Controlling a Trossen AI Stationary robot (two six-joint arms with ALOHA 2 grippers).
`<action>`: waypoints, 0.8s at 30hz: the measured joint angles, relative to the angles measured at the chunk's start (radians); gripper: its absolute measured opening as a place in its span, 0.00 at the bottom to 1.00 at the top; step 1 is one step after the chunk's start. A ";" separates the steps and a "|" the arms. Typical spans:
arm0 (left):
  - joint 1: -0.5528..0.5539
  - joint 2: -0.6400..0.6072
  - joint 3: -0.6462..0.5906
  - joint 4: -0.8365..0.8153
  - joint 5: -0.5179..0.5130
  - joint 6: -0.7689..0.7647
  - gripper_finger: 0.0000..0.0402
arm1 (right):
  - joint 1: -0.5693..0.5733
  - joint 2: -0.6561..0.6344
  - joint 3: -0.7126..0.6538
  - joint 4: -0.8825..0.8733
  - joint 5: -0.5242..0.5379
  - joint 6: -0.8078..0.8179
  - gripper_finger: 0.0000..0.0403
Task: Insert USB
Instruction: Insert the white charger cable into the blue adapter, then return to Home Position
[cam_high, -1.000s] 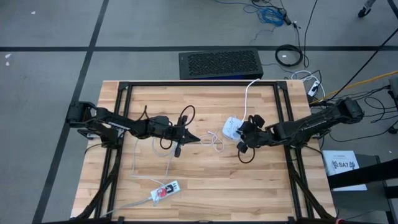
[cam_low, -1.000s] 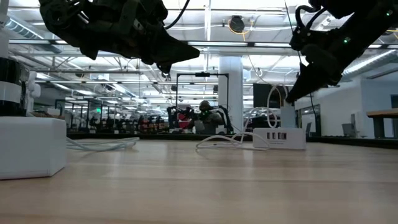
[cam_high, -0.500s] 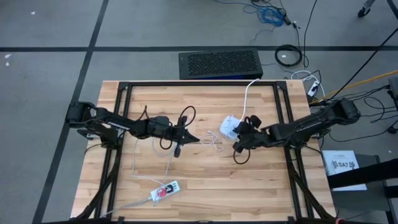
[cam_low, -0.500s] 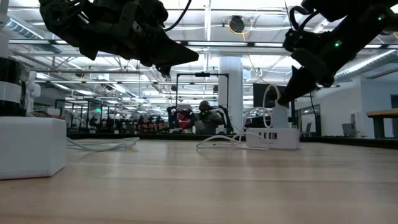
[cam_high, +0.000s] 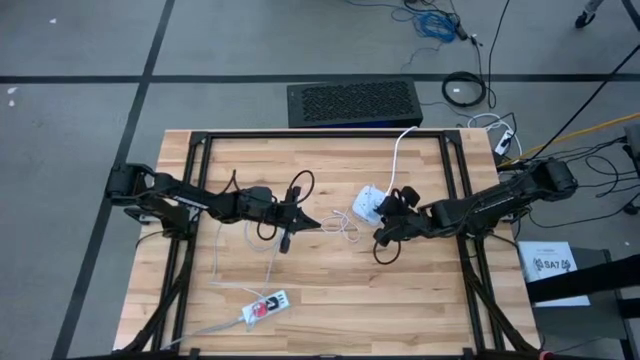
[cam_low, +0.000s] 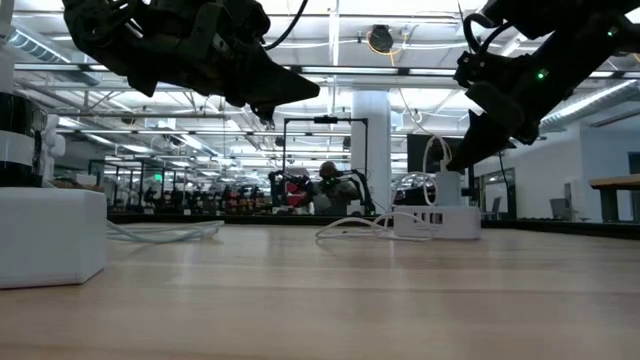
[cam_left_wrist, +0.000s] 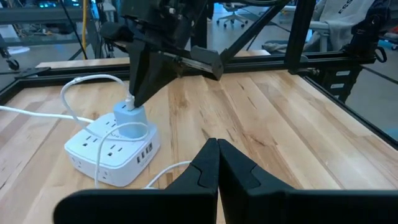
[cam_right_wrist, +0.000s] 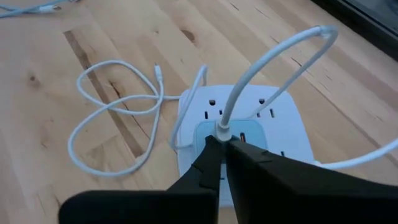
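A white power strip (cam_high: 366, 205) lies flat on the wooden table, with a light blue adapter (cam_left_wrist: 130, 118) plugged into its top and a white cord arching out of the adapter. Its USB ports (cam_low: 430, 218) face the near side. A loose white USB cable (cam_right_wrist: 118, 106) lies coiled on the table beside the strip, its free plug (cam_right_wrist: 158, 73) touched by no gripper. My right gripper (cam_right_wrist: 221, 142) is shut and slants down onto the adapter. My left gripper (cam_left_wrist: 217, 149) hovers shut and holding nothing above the table's middle (cam_high: 318, 224). My right gripper's shut fingertips (cam_left_wrist: 132, 99) rest on the adapter's top, at the foot of the cord's plug (cam_right_wrist: 221, 129). They slant down from the table's right side. I cannot tell whether they only press there or pinch the plug. The strip stays flat on the table.
A small white box with a red label (cam_high: 265, 306) and its thin cord lie near the front left. A black grilled box (cam_high: 355, 103) sits beyond the far edge. Black frame rails (cam_high: 190, 200) run along the table's sides. Bare wood lies in front of the strip.
My right gripper has come down onto the adapter. The power strip has slid a little toward the table's left.
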 joint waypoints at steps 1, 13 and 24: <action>0.000 0.000 0.000 0.000 0.000 0.000 0.01 | 0.000 0.000 0.000 0.000 -0.002 0.000 0.00; 0.009 -0.006 0.000 0.009 0.009 -0.029 0.01 | 0.001 -0.137 -0.011 -0.084 -0.061 -0.006 0.13; 0.114 -0.108 0.000 -0.014 0.157 -0.035 0.01 | 0.001 -0.306 -0.013 -0.157 -0.072 -0.104 0.23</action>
